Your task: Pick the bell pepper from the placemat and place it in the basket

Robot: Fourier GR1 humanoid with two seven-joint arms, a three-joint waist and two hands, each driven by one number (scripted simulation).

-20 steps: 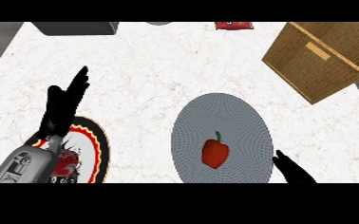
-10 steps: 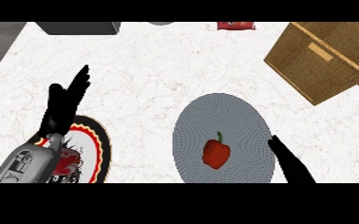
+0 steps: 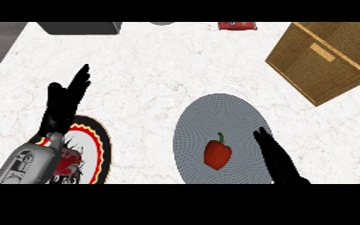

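The red bell pepper [image 3: 217, 154] lies on the round grey placemat [image 3: 204, 119], just below its centre, with the green stem pointing up the view, away from the robot and a little to the left. Its long axis runs from that stem down to the blunt end nearest the robot, so it appears to be lying on its side rather than standing. The right hand [image 3: 277, 159] comes in from the lower edge just beside the pepper on its right, fingers straight and open, holding nothing and not touching it as far as the view shows. The left hand [image 3: 65, 102] rests open at the left, fingers up, above a plate [image 3: 102, 145] with a red and black rim. The wicker basket [image 3: 320, 59] sits at the upper right, well apart from the placemat. By my judgement the pepper will be light and fairly stiff, but smooth-skinned, rounded and hollow, so it may slide or roll under a glancing touch. The sensible hold is across the widest part of the body, thumb on 1 side and fingers on the other, square to the long axis, rather than by the thin stem.
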